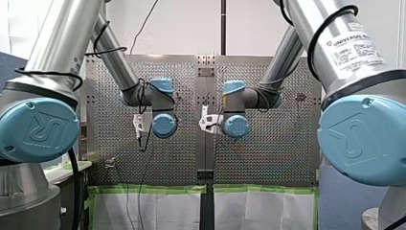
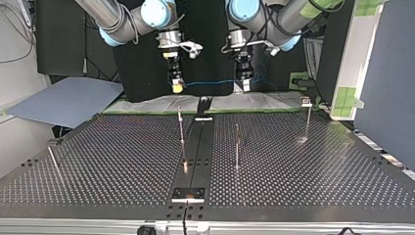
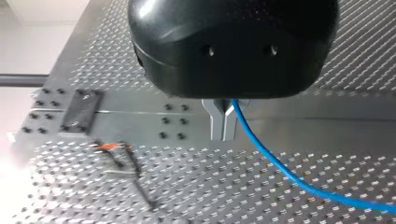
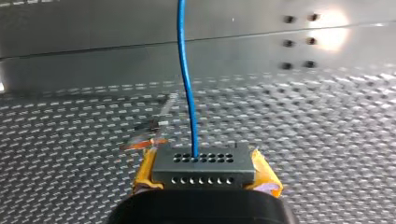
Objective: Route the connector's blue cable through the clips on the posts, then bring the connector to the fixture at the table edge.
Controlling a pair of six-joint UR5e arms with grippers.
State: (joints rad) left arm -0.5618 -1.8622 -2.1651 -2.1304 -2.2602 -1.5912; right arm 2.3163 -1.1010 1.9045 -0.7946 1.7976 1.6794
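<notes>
The right gripper (image 2: 177, 87) is clamping the connector (image 4: 204, 170) between yellow pads (image 4: 145, 173); the left gripper (image 3: 223, 123), closed, is pinching the blue cable (image 3: 271, 163); both are likely needing a taut span while lowering toward a post (image 2: 181, 125).

Grey sheet (image 2: 63, 100) beside perforated table (image 2: 122, 161).

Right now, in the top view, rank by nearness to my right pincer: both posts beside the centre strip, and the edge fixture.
1. Left post, below my right pincer.
2. Right post, across the strip.
3. Edge fixture, by the camera.
</notes>
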